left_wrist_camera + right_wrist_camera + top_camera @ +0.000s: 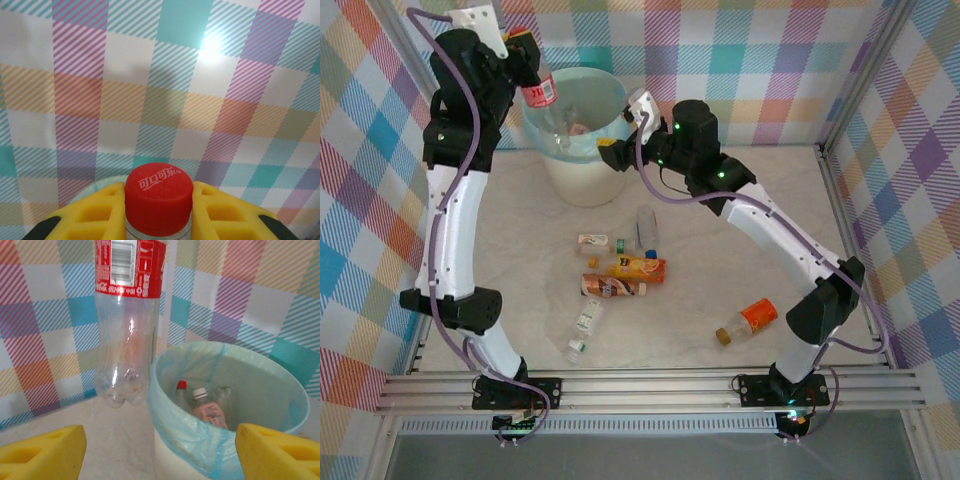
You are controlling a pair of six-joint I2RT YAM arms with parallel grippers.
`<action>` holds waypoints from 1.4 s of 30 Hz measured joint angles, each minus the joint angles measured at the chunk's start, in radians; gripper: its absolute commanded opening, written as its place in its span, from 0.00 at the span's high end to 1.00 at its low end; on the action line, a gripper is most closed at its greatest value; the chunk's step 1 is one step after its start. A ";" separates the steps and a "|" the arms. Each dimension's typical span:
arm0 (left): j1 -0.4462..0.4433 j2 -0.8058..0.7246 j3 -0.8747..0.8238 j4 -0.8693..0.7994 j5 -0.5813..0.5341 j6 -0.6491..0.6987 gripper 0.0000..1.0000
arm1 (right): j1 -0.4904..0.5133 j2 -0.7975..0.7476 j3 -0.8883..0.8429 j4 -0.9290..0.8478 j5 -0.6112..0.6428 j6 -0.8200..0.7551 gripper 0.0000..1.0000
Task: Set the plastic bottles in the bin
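Pastel plaid cloth walls enclose a pale marbled desk [740, 220]. At its far side, left of centre, stands a cream-white round bin [582, 185] lined with a light teal plastic bag [170, 405].

The left pincer [523, 45] is raised at the far left and clamped on the neck of a clear plastic bottle with a red label [540, 90]. The bottle hangs cap up, and from above it sits over the left part of the bin's rim. From the left wrist, two yellow fingers [90, 215] press either side of the neck, just below the red cap [159, 186].

The right pincer [160, 452] is at the bin's right side, facing across it. Its yellow fingers [42, 450] are spread wide with nothing between them.

Inside the bin lie a pink-labelled bottle with a white cap [209, 411] and a bottle with a red cap [181, 388].

Near the middle of the desk is a loose cluster: a small white-labelled bottle [592, 241], a clear bottle [647, 228], an orange-labelled bottle [638, 268] and, just nearer, a brown-labelled bottle [613, 286]. A slim clear bottle [585, 320] lies nearer again. Well apart to the right lies an orange-wrapped bottle with a brown cap [752, 320]
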State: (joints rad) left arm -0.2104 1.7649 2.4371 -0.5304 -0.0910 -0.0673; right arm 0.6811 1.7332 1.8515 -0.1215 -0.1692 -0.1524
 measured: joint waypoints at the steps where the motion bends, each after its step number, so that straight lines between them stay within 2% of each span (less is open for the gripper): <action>1: 0.000 0.014 0.010 0.016 -0.003 0.006 1.00 | -0.008 0.013 0.011 0.003 -0.006 0.005 0.22; 11: 0.000 0.216 0.128 0.175 -0.031 0.036 1.00 | -0.047 0.086 0.066 0.017 -0.056 0.029 0.23; 26: 0.000 0.451 0.130 0.246 0.008 -0.008 1.00 | -0.068 0.092 0.043 0.019 -0.078 0.037 0.24; 33: -0.008 0.512 0.130 0.246 0.000 -0.102 1.00 | -0.072 0.092 0.005 0.020 -0.079 0.037 0.24; 42: -0.014 0.534 0.093 0.267 -0.041 -0.138 1.00 | -0.079 0.092 -0.012 0.018 -0.079 0.037 0.24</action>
State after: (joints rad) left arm -0.2249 2.2990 2.5305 -0.2634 -0.1318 -0.2054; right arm 0.6018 1.8248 1.8393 -0.1036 -0.2485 -0.1150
